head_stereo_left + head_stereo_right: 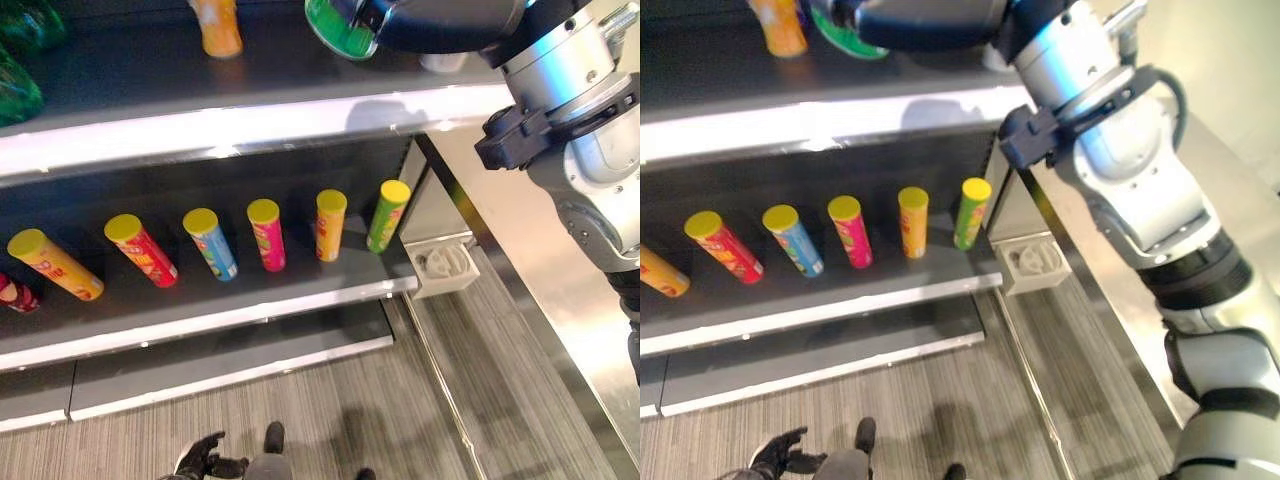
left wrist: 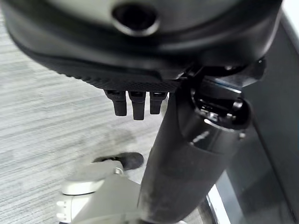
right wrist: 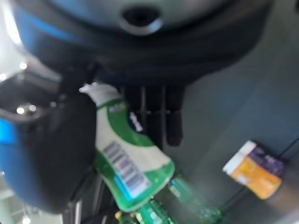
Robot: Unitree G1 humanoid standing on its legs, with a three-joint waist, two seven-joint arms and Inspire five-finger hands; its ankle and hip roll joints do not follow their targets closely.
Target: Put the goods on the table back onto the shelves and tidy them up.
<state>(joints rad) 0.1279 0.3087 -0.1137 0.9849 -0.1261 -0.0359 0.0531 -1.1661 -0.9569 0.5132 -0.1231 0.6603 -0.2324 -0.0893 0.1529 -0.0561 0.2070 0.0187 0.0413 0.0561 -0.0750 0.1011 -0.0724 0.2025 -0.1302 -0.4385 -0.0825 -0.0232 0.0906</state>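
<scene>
The right hand (image 3: 149,112) reaches over the upper shelf (image 1: 250,125), a dark matte board with a pale, glossy front edge. Its thumb and fingers are curled round a green and white bottle (image 3: 128,158), a smooth plastic shape with a white cap end, a broad green base and a barcode label on its side. In the head views the green base of that bottle (image 1: 340,30) shows just under the dark wrist, tilted above the back of the upper shelf. Beside it on that shelf stands an orange bottle (image 1: 218,28), and green bottles (image 1: 18,70) stand toward the shelf's left end. The right wrist view also shows an orange and purple bottle standing on the dark shelf board, apart from the held bottle.

On the lower shelf (image 1: 230,310) a row of slim cylindrical cans stands spaced apart, each with a yellow lid: an orange can (image 1: 55,263), a red can (image 1: 140,248), a blue can (image 1: 210,242), a pink can (image 1: 267,233), a second orange can (image 1: 330,224) and a green can (image 1: 388,214) at the right end. Past the shelf's end sits a white square fitting (image 1: 445,266) on the striped grey carpet floor (image 1: 330,410), beside a pale smooth panel (image 1: 540,300).

The left hand (image 2: 135,100) hangs low over the carpet, its fingers spread open and holding nothing.
</scene>
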